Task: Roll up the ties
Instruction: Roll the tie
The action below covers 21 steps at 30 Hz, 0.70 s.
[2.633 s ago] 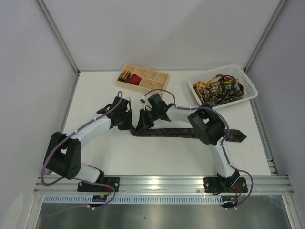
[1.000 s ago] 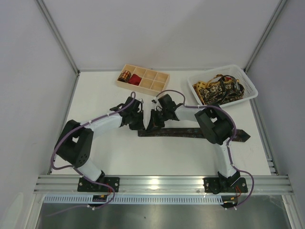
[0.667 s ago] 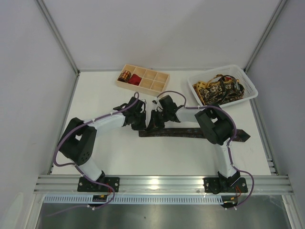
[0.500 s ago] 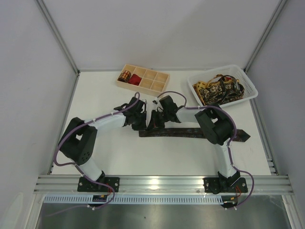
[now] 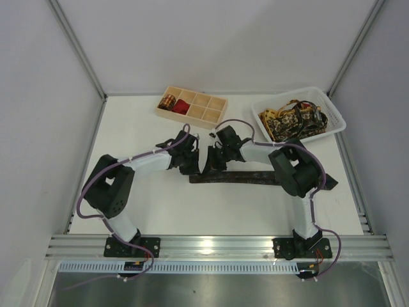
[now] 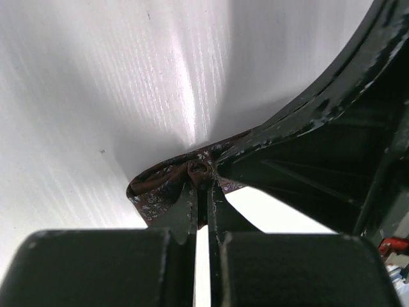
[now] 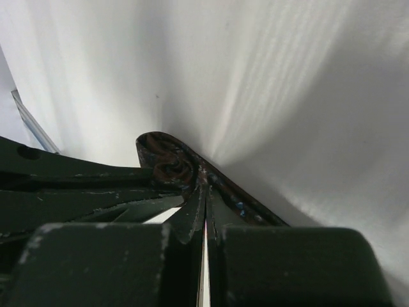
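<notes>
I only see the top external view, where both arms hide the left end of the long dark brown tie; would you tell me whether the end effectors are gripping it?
Observer: Yes; the left wrist view shows the left end effector shut on the dark brown patterned fabric tie, pinching its curled end.
Operator: Thank you, and the right one?
Observer: The right wrist view shows the right end effector shut on that tie's edge, beside a small curl of fabric.

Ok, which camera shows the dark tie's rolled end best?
Right wrist: the dark tie's curled end sits at the fingertips of the right hand. Left wrist shows it bunched at the left hand. The top view hides it behind both hands, showing only the flat length.
</notes>
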{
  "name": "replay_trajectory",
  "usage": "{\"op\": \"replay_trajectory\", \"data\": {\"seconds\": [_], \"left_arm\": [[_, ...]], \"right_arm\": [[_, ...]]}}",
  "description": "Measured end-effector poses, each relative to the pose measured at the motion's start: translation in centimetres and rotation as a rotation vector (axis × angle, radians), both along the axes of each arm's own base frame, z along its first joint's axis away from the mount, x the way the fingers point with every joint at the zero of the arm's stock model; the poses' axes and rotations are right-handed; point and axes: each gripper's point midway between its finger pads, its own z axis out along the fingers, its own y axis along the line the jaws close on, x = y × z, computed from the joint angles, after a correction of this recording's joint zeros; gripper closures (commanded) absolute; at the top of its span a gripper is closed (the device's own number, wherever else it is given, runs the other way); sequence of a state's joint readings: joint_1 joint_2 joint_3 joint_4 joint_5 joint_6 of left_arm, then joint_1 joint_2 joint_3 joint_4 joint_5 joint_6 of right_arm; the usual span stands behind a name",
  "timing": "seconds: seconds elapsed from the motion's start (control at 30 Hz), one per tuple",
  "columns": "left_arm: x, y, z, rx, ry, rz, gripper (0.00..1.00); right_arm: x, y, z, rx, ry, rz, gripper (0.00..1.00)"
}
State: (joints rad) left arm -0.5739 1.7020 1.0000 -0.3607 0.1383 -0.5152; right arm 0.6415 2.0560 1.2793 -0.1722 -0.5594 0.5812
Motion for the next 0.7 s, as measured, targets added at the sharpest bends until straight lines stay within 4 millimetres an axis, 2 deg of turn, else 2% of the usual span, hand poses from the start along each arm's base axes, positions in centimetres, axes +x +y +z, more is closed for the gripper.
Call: {"op": "replay_trajectory", "data": {"seconds": [0.2, 0.4, 0.57, 0.7], "left_arm": [[0.3, -0.5, 0.0, -0.015, -0.003, -0.007, 0.96], [0.3, -0.7, 0.0, -0.016, 0.000, -0.012, 0.92], [0.3, -0.7, -0.1, -0.010, 0.001, -0.014, 0.78], [0.3, -0.8, 0.0, -0.014, -0.002, -0.017, 0.71]], "right_arm": [[0.3, -1.5, -0.7, -0.017, 0.006, -0.019, 1.00], [0.2, -1.4, -0.8, 0.015, 0.001, -0.015, 1.00], [0.1, -1.2, -0.8, 0.033, -0.007, -0.010, 1.00], [0.1, -1.3, -0.8, 0.035, -0.010, -0.010, 1.00]]}}
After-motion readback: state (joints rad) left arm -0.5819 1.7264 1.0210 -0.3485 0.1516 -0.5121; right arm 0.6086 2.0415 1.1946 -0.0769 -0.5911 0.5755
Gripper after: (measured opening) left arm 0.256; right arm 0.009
